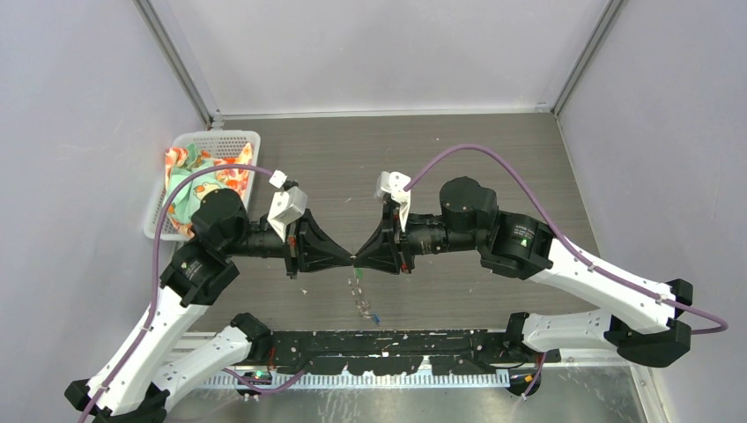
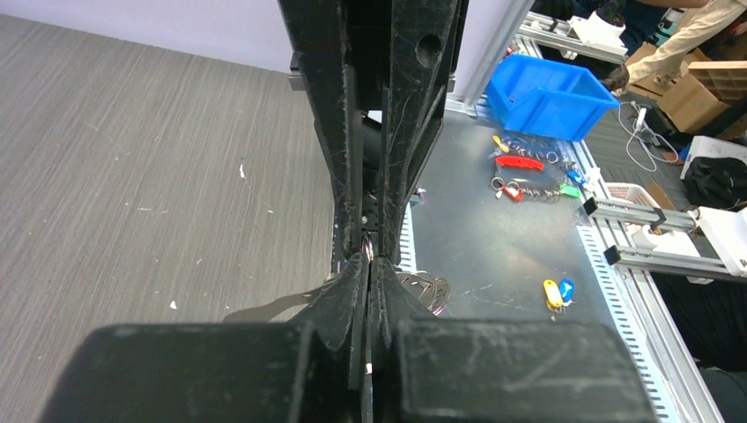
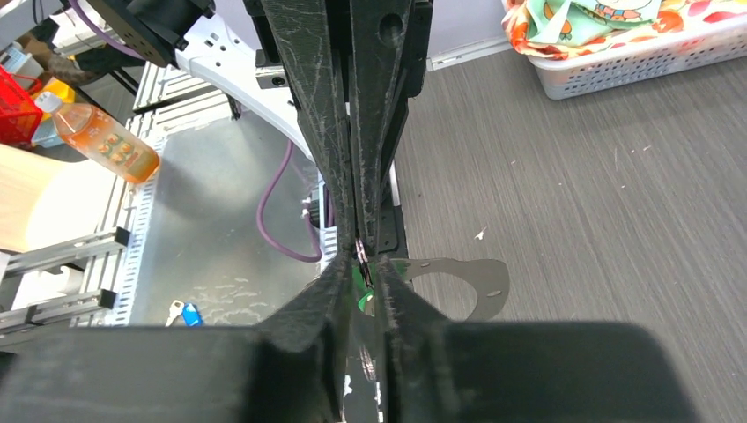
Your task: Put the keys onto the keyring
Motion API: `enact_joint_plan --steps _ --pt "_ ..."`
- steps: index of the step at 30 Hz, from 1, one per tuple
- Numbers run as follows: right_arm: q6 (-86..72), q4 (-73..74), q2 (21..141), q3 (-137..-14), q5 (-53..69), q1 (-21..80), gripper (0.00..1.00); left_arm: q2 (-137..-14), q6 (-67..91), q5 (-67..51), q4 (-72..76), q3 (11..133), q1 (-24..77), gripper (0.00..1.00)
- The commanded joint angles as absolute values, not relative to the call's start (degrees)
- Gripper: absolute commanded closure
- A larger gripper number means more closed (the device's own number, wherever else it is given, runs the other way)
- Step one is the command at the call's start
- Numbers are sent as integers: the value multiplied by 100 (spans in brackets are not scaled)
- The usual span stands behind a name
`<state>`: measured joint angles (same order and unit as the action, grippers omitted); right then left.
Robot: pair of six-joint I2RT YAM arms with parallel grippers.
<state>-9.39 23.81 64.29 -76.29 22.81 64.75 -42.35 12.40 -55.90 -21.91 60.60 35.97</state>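
My two grippers meet tip to tip above the middle of the table. My left gripper (image 1: 349,258) is shut on the thin wire of the keyring (image 1: 360,295), which hangs below the tips; its loop also shows in the left wrist view (image 2: 432,291). My right gripper (image 1: 359,258) is closing on the green-headed key (image 3: 359,280), with ring wire between its fingertips. The green head shows faintly from above (image 1: 357,284). A small blue-headed key (image 1: 375,318) shows at the low end of the hanging ring. Another blue-headed key (image 3: 188,314) lies on the metal plate.
A white basket (image 1: 231,138) with colourful cloth stands at the table's back left. Beyond the front rail, the metal bench holds a blue bin (image 2: 546,92), red and other key tags (image 2: 527,164), a yellow and blue tag pair (image 2: 557,292) and an orange bottle (image 3: 101,137).
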Motion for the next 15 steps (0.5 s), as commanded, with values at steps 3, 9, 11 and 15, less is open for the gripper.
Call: enact_joint_plan --steps 3,9,11,15 --pt "-974 2195 6323 -7682 2178 6463 98 -4182 1343 -5526 -1776 6157 3614 100" --pt "-759 3134 6370 -8095 1937 6468 99 -4255 293 -5356 -2857 6296 3605 81" --pt "-675 3583 6558 -8360 1937 6469 99 -4380 -268 -5365 -3453 6448 3604 67" --pt "-509 4720 7147 -9049 2023 6466 99 -4622 -1028 -5432 -4214 6760 3608 59"
